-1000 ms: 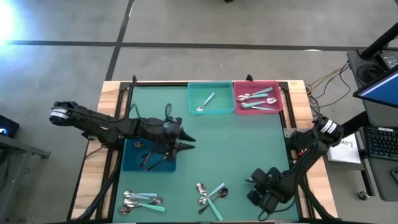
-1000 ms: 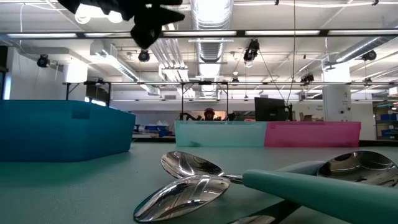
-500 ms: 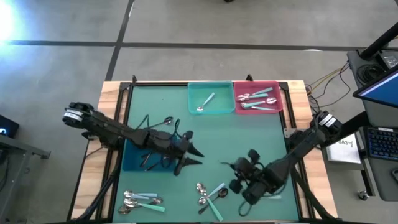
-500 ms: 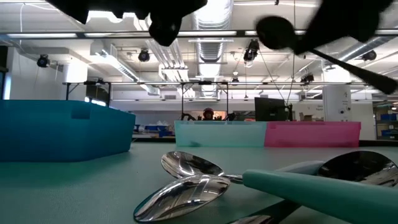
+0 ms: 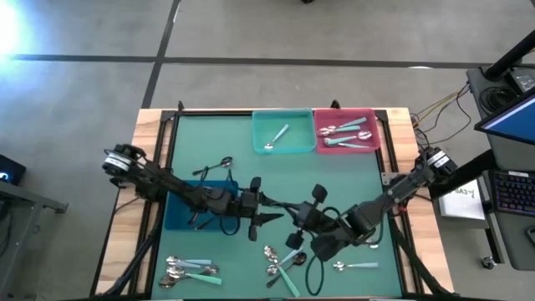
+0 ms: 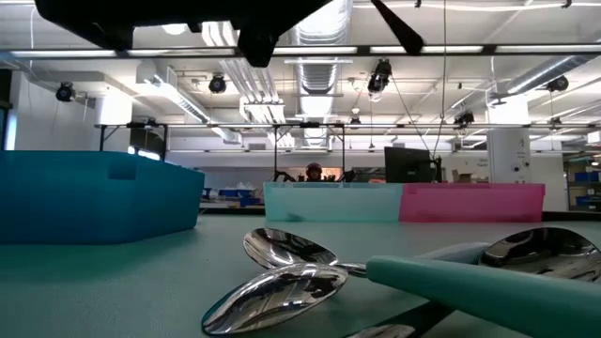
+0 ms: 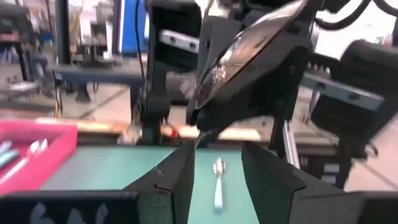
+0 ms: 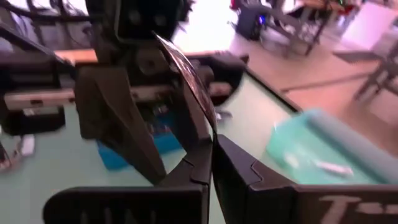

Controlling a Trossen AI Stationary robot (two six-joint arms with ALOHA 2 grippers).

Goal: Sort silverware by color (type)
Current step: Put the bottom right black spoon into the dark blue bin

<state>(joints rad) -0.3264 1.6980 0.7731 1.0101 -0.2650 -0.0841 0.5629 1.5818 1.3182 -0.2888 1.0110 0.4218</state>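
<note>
One dark spoon [image 8: 186, 68] is pinched in the right gripper [image 5: 294, 219], facing the spread left gripper [image 5: 266, 209]. Probably light, stiff and slick, so it's best grabbed mid-handle.

Two matte-black jointed arms with silver-capped joints, looping black cables, seemingly angular pincer fingers [image 7: 177, 177]

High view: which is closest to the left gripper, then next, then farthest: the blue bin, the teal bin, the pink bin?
From the left gripper:
1. Blue bin, just behind it, under its arm.
2. Teal bin, at the table's far edge.
3. Pink bin, at the far right corner.
</note>
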